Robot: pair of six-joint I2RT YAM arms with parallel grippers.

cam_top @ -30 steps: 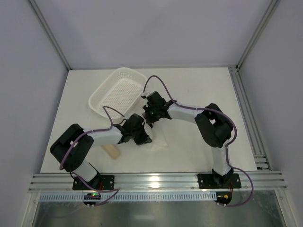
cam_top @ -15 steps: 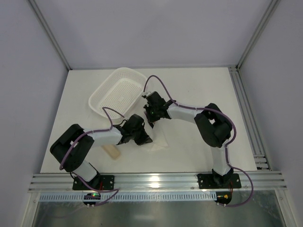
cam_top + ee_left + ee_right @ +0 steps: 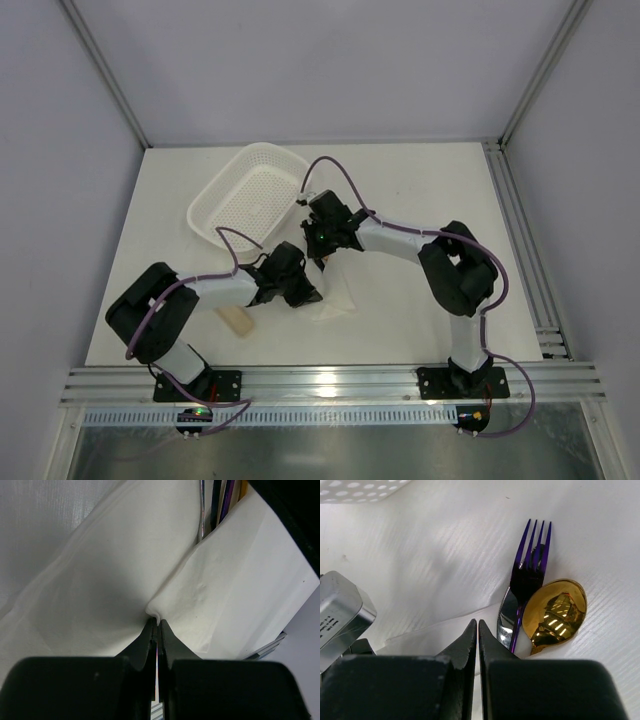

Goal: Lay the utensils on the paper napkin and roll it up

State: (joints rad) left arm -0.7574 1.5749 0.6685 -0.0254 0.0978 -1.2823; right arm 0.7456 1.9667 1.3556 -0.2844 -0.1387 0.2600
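The paper napkin (image 3: 336, 297) lies mid-table, partly folded over the utensils. In the left wrist view my left gripper (image 3: 156, 623) is shut on a pinched fold of the napkin (image 3: 125, 555), and slim utensil handles (image 3: 202, 510) stick out from under the fold. In the right wrist view the purplish fork (image 3: 530, 562), the gold-bowled spoon (image 3: 558, 612) and the grey-silver knife (image 3: 506, 617) lie together, their heads past the napkin's edge (image 3: 430, 635). My right gripper (image 3: 477, 623) is shut, its tips at that edge, with no paper seen between them. The top view shows my left gripper (image 3: 303, 292) and my right gripper (image 3: 322, 243).
A white perforated basket (image 3: 222, 190) stands at the back left, close behind the right gripper, and its corner shows in the right wrist view (image 3: 355, 487). A flat beige slab (image 3: 238, 320) lies near the left arm. Aluminium rails run along the right and near edges.
My right gripper has shifted slightly upward. My left gripper has stayed on the napkin fold.
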